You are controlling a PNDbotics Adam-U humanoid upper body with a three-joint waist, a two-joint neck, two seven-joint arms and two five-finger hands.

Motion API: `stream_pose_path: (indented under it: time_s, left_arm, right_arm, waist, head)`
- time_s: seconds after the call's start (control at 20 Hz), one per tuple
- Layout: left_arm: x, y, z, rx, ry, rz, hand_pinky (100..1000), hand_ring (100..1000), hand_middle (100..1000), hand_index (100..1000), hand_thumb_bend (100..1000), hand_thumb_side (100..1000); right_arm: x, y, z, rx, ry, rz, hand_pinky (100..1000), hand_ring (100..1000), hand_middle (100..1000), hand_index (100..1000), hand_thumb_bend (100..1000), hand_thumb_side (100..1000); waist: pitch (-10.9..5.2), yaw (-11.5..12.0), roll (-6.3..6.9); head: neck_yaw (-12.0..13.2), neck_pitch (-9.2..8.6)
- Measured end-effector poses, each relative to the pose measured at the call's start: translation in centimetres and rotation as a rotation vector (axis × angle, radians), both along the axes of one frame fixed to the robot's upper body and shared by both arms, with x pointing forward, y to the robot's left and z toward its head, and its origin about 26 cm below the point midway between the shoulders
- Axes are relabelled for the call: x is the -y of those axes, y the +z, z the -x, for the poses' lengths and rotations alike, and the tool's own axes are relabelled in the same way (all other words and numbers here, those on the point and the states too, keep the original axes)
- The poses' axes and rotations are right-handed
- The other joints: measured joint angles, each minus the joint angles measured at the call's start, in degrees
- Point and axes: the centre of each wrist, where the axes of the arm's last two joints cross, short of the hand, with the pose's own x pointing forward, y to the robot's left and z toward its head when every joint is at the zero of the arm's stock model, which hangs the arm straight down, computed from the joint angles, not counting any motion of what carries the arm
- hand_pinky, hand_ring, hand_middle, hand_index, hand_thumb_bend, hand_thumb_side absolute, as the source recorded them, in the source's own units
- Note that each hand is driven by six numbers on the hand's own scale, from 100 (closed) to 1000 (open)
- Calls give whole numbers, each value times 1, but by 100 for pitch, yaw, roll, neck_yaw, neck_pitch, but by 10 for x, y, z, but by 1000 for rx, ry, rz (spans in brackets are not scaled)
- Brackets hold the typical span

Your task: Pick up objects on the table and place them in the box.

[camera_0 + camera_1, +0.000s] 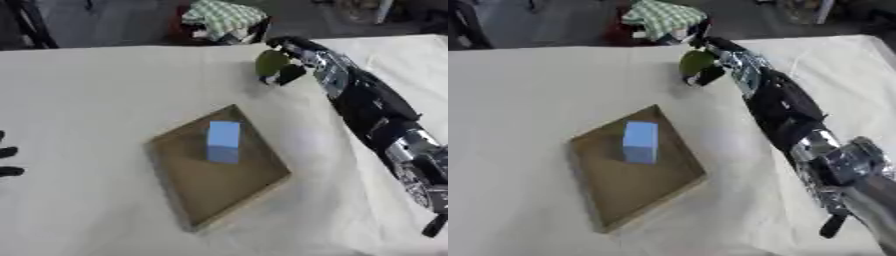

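i'm curling my right hand around a green object at the counter's far side; a blue block is already sitting in the box, so green is what's left.

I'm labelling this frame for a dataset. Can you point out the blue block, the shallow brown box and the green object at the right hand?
Blue rectangular block point(223, 141), left eye view: its front face.
Shallow brown box point(229, 187), left eye view: bare floor.
Green rounded object point(270, 62), left eye view: its upper surface.

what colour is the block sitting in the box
Light blue block, standing in the brown box; clearest in the left eye view.
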Motion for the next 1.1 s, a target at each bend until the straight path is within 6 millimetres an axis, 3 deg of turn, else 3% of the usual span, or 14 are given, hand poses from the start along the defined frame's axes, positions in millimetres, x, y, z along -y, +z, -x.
stream_pose_path:
  time_s: [0.05, 0.1, 0.15, 0.3, 0.5, 0.55, 0.6, 0.85, 1.1]
  left_arm:
    - [0, 0, 0, 0, 0, 0, 617, 747, 794, 735, 100, 729]
    - [0, 0, 0, 0, 0, 0, 617, 747, 794, 735, 100, 729]
    - [0, 0, 0, 0, 0, 0, 617, 746, 794, 735, 100, 729]
    - [0, 0, 0, 0, 0, 0, 617, 746, 794, 735, 100, 729]
    - [0, 0, 0, 1, 1, 0, 617, 746, 794, 735, 100, 729]
    - [0, 0, 0, 2, 1, 1, 617, 746, 794, 735, 100, 729]
    - [0, 1, 0, 4, 2, 1, 617, 746, 794, 735, 100, 729]
    - [-1, 2, -1, 11, 11, 5, 617, 745, 793, 734, 100, 728]
    - [-3, 3, -1, 14, 25, 8, 617, 745, 793, 734, 100, 728]
  right_arm:
    - [0, -2, 0, 1, -6, 9, 736, 763, 717, 810, 254, 205]
    - [0, -4, 1, 3, -9, 19, 733, 759, 708, 799, 240, 195]
    - [0, -5, 1, 4, -10, 27, 706, 711, 588, 681, 103, 100]
    - [0, -6, 1, 31, -8, 47, 661, 640, 440, 532, 100, 100]
    - [-7, 3, 1, 112, 48, 59, 646, 622, 406, 501, 100, 100]
    - [-12, 8, 0, 139, 80, 61, 647, 623, 411, 504, 100, 283]
    - [-17, 15, -1, 167, 121, 60, 647, 623, 409, 504, 100, 100]
    - [-52, 51, 6, 255, 358, 57, 653, 627, 422, 516, 100, 100]
    - [-81, 51, 21, 154, 550, 33, 662, 638, 438, 530, 100, 100]
  waist:
    - [0, 0, 0]
    - [0, -1, -1]
    - [0, -2, -2]
    - [0, -29, -3]
    - [10, -93, -6]
    - [22, -119, -7]
    - [35, -139, -12]
    - [56, -230, -59]
    - [73, -282, -101]
  head:
    - [-3, -1]
    - [-3, -3]
    - [-3, -5]
    - [-2, -25]
    - [31, -27]
    - [48, -27]
    - [60, -28]
    - [152, -33]
    - [221, -66]
